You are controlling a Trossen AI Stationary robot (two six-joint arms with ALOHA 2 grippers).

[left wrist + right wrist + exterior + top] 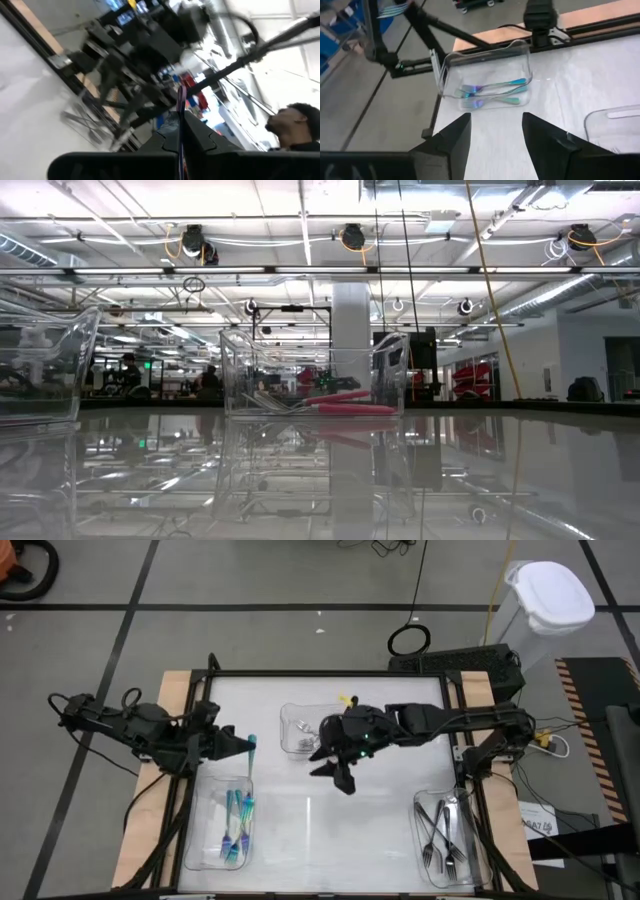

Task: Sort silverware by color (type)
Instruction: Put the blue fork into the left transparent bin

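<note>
Fork (251,745) pinched in left gripper (243,746) above tray (205,840).

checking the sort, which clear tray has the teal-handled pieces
The clear plastic tray at the table's front left, below the left gripper; the front-right tray holds only dark grey metal forks and a spoon.

One camera looks straight down on the whole counter (330,830), one sits low at its surface facing the room, and each wrist camera looks past its own fingers, the right sharing the teal-filled tray (485,75) with the overhead
</note>
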